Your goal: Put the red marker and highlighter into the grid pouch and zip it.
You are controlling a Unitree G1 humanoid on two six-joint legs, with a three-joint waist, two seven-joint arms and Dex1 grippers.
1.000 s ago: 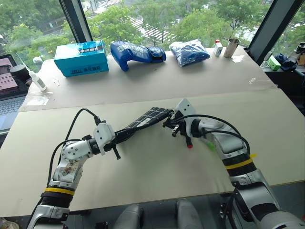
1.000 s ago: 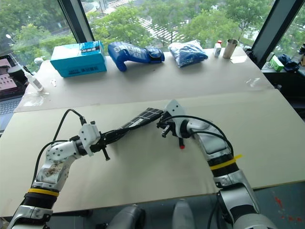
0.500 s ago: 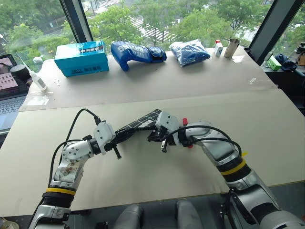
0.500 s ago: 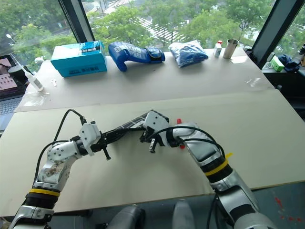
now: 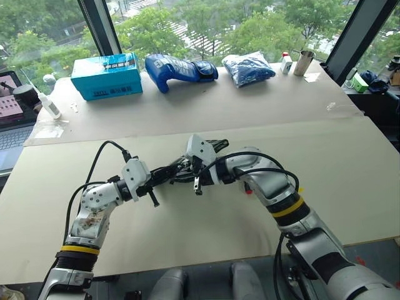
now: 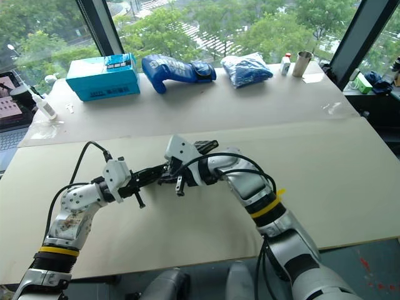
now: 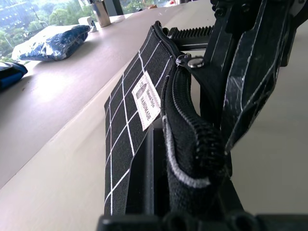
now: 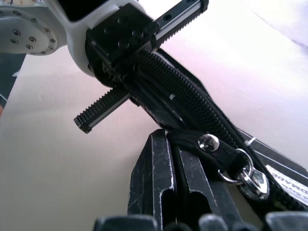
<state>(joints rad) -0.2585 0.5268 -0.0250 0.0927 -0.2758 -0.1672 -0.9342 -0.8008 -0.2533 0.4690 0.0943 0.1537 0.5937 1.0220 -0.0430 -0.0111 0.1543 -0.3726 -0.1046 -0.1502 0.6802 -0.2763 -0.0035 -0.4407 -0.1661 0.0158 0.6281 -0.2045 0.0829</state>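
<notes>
grid pouch (image 7: 132, 120) (contents hidden) pinched by left claw (image 5: 164, 175) | right claw (image 8: 180, 166) clamps zipper strap (image 8: 211, 147)

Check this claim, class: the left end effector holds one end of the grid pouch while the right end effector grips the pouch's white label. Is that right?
Not quite. The right end effector grips the zipper pull strap, not the white label; the right wrist view shows it. The left end effector does hold one end of the grid pouch.
</notes>
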